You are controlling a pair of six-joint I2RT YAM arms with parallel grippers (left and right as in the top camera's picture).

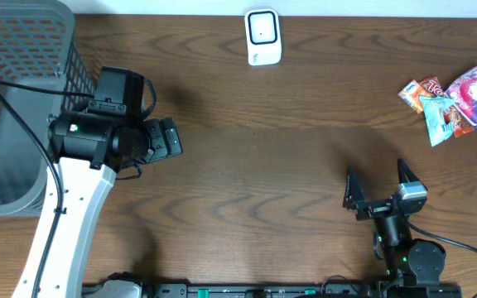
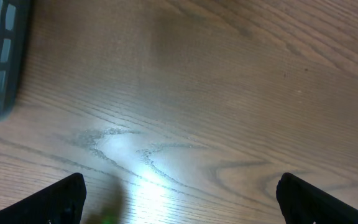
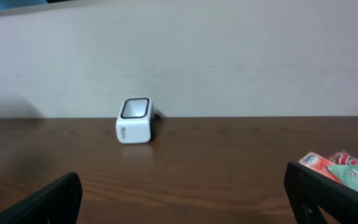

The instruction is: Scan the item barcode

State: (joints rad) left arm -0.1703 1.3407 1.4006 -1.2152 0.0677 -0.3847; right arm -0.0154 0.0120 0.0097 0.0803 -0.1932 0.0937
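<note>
at the far right of the table (image 1: pixel 288 157) a small heap of snack packets (image 1: pixel 454 101) lies flat, red, orange and pale blue wrappers overlapping; no barcode can be read from any view. white scanner (image 1: pixel 263 36) stands at the far edge, mid-table, dark window up, well apart from the packets. right gripper (image 1: pixel 375 171) sits near the front edge, fingers spread wide and holding nothing; its wrist view looks across the wood to the scanner, with the packets at the lower right. left gripper (image 1: pixel 172 139) hangs over bare wood just beside the grey mesh basket (image 1: pixel 23 83), jaws likewise wide apart and holding nothing. basket fills the left corner, a black cable draped over its rim.
</note>
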